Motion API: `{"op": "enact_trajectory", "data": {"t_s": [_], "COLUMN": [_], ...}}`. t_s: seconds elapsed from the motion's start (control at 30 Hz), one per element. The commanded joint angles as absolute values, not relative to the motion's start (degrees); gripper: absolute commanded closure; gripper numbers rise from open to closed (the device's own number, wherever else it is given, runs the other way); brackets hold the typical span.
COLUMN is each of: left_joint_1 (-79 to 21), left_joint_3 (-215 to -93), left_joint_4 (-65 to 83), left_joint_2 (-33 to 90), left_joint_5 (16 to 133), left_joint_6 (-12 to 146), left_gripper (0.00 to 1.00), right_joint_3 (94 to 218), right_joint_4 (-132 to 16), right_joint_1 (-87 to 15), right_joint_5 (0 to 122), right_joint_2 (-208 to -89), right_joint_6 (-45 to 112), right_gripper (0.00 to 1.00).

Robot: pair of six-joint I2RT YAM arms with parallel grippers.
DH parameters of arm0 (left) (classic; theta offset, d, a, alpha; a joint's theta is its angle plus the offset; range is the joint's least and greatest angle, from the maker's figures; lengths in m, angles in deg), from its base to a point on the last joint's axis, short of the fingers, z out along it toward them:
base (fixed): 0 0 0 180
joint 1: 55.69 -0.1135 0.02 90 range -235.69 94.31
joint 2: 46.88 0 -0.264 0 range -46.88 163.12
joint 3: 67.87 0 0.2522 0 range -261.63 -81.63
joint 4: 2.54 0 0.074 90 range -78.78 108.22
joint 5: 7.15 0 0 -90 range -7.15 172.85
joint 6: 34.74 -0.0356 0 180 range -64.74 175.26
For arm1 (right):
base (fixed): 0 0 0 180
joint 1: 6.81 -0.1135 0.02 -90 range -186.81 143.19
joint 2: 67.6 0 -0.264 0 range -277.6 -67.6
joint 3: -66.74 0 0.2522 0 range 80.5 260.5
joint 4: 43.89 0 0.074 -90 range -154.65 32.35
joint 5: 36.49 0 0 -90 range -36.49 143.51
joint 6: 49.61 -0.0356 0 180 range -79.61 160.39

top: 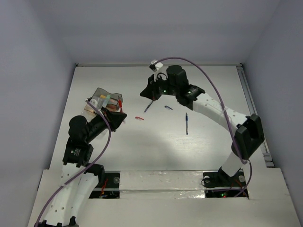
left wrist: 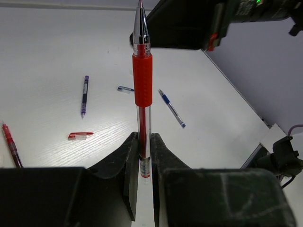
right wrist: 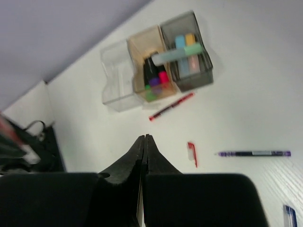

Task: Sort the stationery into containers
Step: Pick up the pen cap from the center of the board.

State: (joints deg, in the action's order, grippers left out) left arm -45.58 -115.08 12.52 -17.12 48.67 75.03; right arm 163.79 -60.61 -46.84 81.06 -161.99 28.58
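Left end effector (left wrist: 144,142) grips one red pen (left wrist: 142,80); three joined containers (right wrist: 116,71).

Top ext. cam: fixed, high above the near edge of the white rectangular table (top: 142,156), looking down on the whole top; farthest view.
Left wrist cam: just behind black left fingers (left wrist: 131,165), close-up, faces low across the table toward the right arm (left wrist: 189,23).
Right wrist cam: behind black right fingers (right wrist: 135,161), tilted down toward the clear-grey and tan plastic containers (right wrist: 118,80).
Overlap: all 3 views incl. mid-table w/ loose red pen cap (right wrist: 191,153); both wrist views also incl. thin purple pen (right wrist: 253,153).
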Motion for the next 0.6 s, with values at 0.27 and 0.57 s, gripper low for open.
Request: {"op": "enact_trajectory", "data": {"t_s": [0.27, 0.57], "left_joint_1": [-45.8, -45.8], "left_joint_3": [-117.4, -118.6], "left_joint_4": [14.5, 18.1], "left_joint_2": [-18.7, -19.1], "left_joint_5": [54.3, 64.1], "left_joint_6": [74.2, 74.2], "left_gripper": [1.0, 1.0], "right_joint_3": [178.3, 191.2], "right_joint_4": [-78.7, -88.1], "right_joint_1": [-49.7, -55.5], "right_joint_5": [71.3, 59.6], "right_joint_2": [-180.7, -195.4], "right_joint_6": [36.5, 39.5], "right_gripper": [0.81, 0.62]}}
